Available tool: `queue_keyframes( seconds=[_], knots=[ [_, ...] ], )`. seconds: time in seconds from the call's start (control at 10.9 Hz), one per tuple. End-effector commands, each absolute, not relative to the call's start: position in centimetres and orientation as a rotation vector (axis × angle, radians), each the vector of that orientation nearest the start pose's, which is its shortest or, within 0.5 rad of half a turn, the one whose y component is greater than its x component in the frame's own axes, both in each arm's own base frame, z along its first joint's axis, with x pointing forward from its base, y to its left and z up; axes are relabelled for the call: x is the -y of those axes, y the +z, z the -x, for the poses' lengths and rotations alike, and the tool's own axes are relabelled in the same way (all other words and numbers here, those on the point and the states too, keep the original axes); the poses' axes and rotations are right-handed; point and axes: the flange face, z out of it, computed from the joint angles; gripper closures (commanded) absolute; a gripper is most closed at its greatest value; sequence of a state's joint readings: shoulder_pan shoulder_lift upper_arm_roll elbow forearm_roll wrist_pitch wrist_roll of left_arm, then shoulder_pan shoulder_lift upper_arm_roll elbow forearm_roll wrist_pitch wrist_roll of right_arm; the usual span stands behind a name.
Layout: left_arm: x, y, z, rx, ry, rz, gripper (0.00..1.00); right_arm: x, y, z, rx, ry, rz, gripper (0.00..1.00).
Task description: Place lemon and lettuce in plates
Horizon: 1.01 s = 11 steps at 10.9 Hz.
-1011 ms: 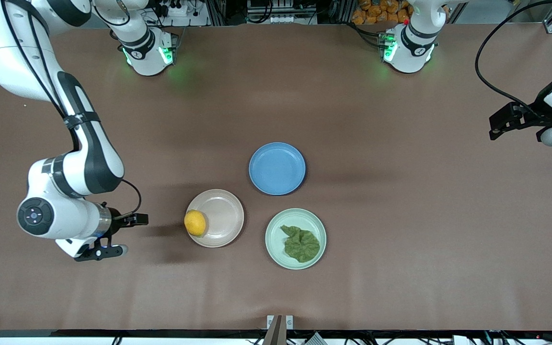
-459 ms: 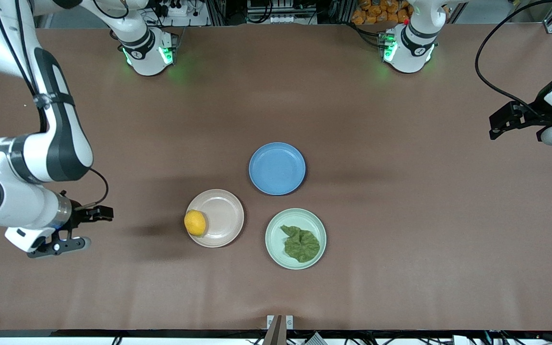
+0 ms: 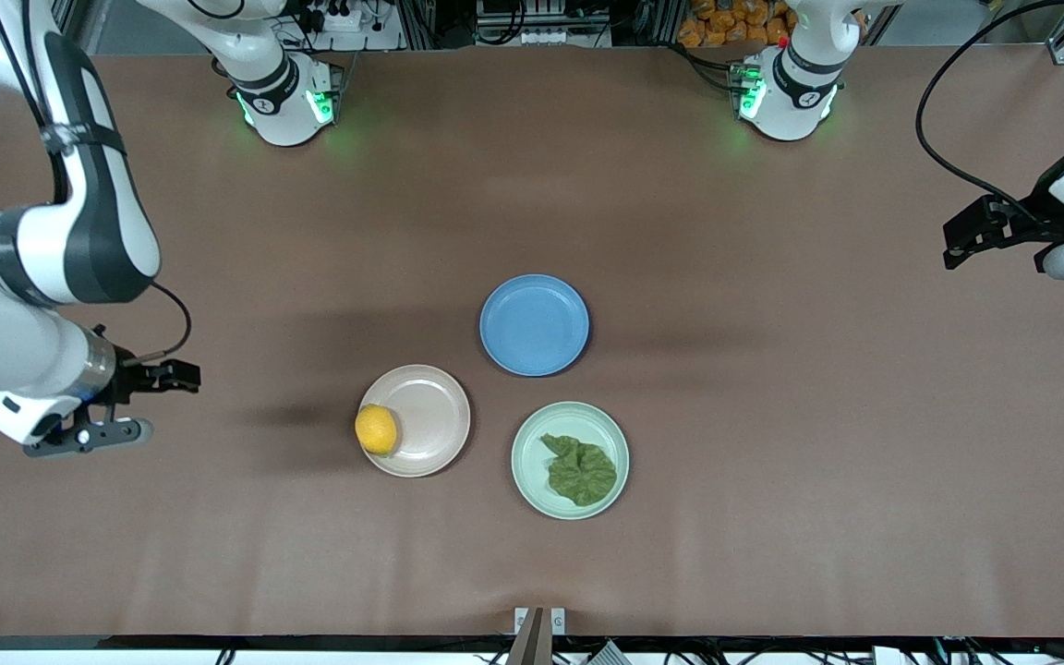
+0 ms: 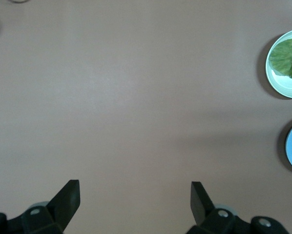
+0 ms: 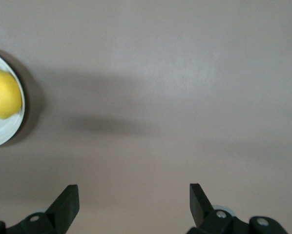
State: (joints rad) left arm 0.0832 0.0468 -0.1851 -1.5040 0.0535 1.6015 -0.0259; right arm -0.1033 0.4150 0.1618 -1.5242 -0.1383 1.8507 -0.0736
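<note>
The lemon (image 3: 376, 429) lies in the beige-pink plate (image 3: 430, 406), against its rim toward the right arm's end; it also shows in the right wrist view (image 5: 3, 93). The lettuce (image 3: 580, 469) lies in the mint green plate (image 3: 532, 462), which also shows in the left wrist view (image 4: 282, 83) with the lettuce (image 4: 288, 58). My right gripper (image 3: 146, 402) is open and empty over bare table, apart from the beige-pink plate toward the right arm's end. My left gripper (image 3: 957, 245) is open and empty over the table's left-arm end, where that arm waits.
An empty blue plate (image 3: 534, 324) sits farther from the front camera than the two other plates, close to both. The brown table (image 3: 772, 443) spreads bare around the three plates. The arms' bases stand along the table's back edge.
My right arm has drawn away from the beige-pink plate toward the right arm's end of the table. The lemon, lettuce, plates and left arm have not moved.
</note>
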Motion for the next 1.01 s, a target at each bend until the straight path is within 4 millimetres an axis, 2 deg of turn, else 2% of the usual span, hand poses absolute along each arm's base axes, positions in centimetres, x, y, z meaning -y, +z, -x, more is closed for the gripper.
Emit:
queue_keyframes(
  seconds=[0.0,0.37,0.55,0.74,0.92],
  knots=[
    [5.2,63.9,-56.7,-0.158,-0.095,3.090,0.00,-1.0,45.1,-63.3,0.235,0.200,3.183,0.00],
    [5.1,64.1,-56.6,-0.158,-0.100,3.089,0.00,-0.2,49.5,-60.6,0.201,0.290,3.190,0.00],
    [5.0,63.9,-56.7,-0.156,-0.095,3.089,0.00,0.4,52.5,-59.3,0.178,0.266,3.202,0.00],
    [4.9,64.0,-56.7,-0.156,-0.097,3.089,0.00,0.8,54.9,-58.4,0.160,0.239,3.210,0.00],
    [5.1,63.9,-56.7,-0.161,-0.093,3.089,0.00,2.1,56.8,-58.0,0.120,0.253,3.212,0.00]
  ],
)
